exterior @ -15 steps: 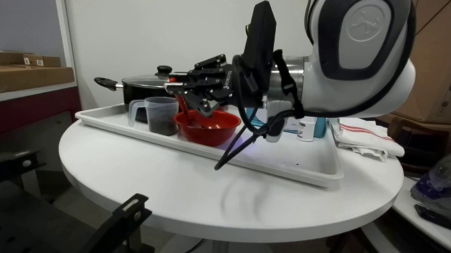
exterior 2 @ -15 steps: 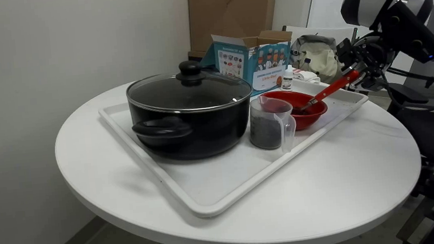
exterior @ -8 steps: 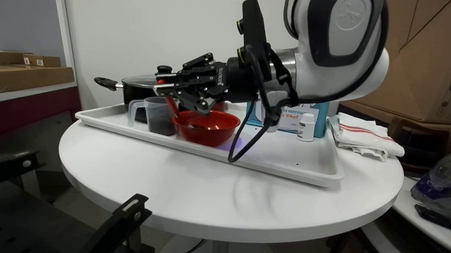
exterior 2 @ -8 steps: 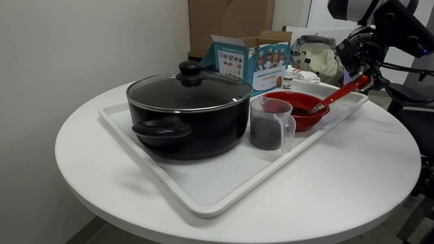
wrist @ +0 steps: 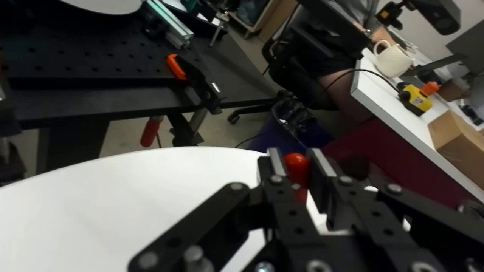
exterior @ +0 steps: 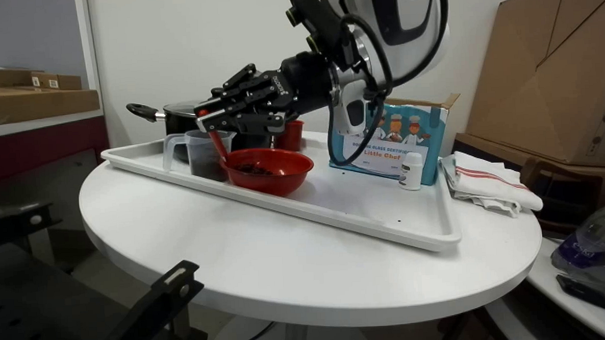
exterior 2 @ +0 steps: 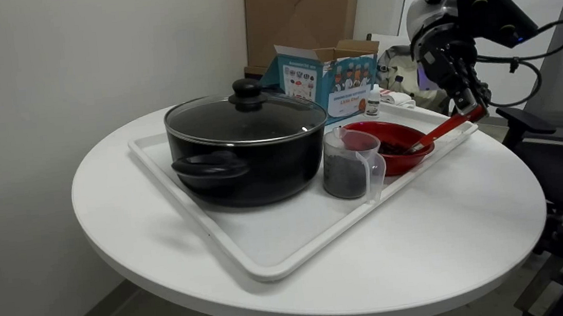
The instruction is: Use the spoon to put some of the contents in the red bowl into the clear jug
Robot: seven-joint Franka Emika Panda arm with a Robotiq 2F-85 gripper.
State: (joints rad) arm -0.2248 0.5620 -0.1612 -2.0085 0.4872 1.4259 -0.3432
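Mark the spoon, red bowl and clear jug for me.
Spoon (exterior 2: 441,130): in an exterior view, on its red handle.
Red bowl (exterior: 272,184): in an exterior view, outer wall.
Clear jug (exterior 2: 343,173): in an exterior view, side wall.

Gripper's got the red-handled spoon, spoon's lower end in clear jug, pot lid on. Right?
Not the clear jug: in an exterior view the lower end of the spoon is in the red bowl. The rest stands: gripper holds spoon, pot lid on.

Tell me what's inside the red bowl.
In both exterior views, dark bits lie in the red bowl, and the spoon dips into it. Its scoop is hidden, as is the bowl's bottom beneath the bits; what they are cannot be told.
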